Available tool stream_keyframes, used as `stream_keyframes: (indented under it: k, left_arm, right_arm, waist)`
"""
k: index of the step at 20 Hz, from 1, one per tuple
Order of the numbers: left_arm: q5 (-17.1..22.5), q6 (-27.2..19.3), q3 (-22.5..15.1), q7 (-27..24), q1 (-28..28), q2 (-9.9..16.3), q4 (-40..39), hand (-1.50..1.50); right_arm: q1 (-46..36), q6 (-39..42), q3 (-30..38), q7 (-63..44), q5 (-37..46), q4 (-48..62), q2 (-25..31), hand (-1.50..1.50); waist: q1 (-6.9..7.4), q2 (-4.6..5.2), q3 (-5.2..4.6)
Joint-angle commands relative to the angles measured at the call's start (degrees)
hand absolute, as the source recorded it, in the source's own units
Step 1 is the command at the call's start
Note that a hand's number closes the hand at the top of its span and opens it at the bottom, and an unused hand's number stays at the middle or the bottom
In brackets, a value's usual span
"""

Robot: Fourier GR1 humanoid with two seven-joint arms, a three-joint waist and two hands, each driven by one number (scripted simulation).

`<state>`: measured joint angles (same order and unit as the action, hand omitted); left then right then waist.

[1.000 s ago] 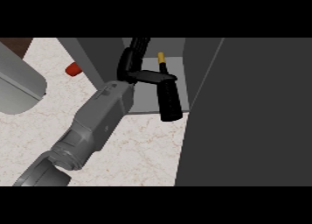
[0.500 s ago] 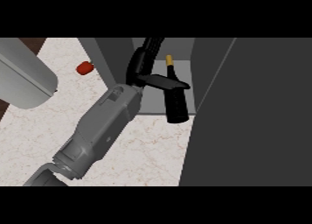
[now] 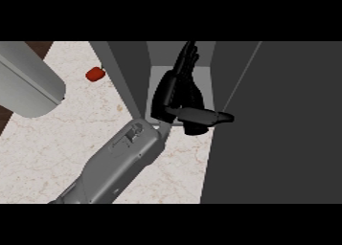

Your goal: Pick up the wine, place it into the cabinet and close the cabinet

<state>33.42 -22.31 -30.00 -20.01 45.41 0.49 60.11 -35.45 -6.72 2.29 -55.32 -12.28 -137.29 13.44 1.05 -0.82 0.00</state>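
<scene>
The wine bottle [image 3: 195, 128] is a dark shape, mostly hidden by my left hand [image 3: 175, 93], whose fingers and thumb are stretched out over it. Only the bottle's dark lower end shows under the thumb. Hand and bottle sit inside the open cabinet [image 3: 125, 72], over its pale grey shelf floor [image 3: 158, 75]. My grey left forearm [image 3: 120, 158] runs up from the lower left edge to the cabinet's mouth. My right hand does not show.
A wide dark cabinet panel [image 3: 286, 124] fills the right side next to the opening. A small red object [image 3: 96, 74] lies on the marbled counter [image 3: 53, 148] left of the cabinet. A large rounded grey body [image 3: 21, 81] fills the upper left corner.
My left hand has moved over the bottle in the cabinet opening. The bottle's gold top is now hidden. The red object and grey body have shifted right in the view.
</scene>
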Motion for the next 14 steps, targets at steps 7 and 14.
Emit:
stream_keyframes:
  k: [7,14]
  left_arm:
    - [-1.7,-13.2,-9.6,1.6,-15.6,-0.4,22.5,-1.50]
    - [-6.7,-20.2,-18.5,1.9,-31.1,1.8,39.8,1.50]
  right_arm:
    - [-4.2,-4.5,-2.1,-6.3,2.4,-5.7,0.4,-1.50]
    - [-2.3,-3.1,-1.8,-5.1,2.1,-4.6,1.1,-1.50]
  waist:
    - [-1.09,0.35,-0.06]
    - [-0.69,0.40,-0.03]
